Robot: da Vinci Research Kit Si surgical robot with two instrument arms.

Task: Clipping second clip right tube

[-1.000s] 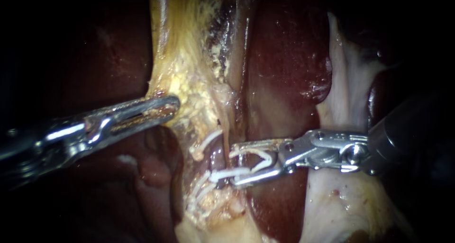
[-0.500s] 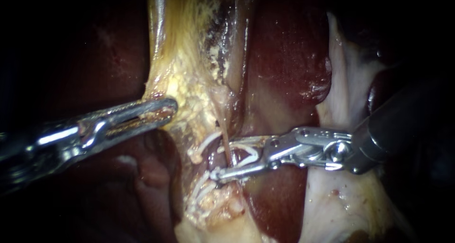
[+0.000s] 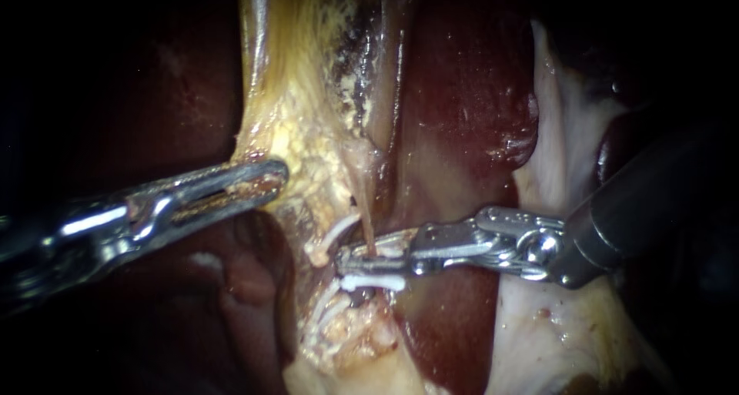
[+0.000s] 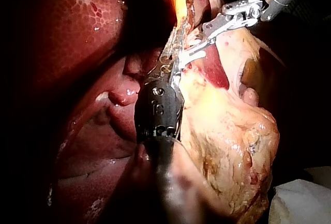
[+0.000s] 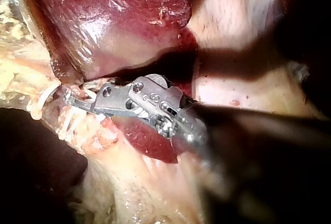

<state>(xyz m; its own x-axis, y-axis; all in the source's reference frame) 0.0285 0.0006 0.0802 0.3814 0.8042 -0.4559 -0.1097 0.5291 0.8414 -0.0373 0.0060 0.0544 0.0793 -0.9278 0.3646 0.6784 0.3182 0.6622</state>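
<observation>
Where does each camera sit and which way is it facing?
Endoscope: close to the tissue, facing the white clips; left instrument comes in from the left gripping yellow tissue, right instrument from the right, jaws shut on a thin tube.
Left wrist: on the left arm, looking along its shaft; the right instrument shows ahead.
Right wrist: on the right arm, looking along its shaft at its jaws.
Shared: all three show the right instrument.
</observation>
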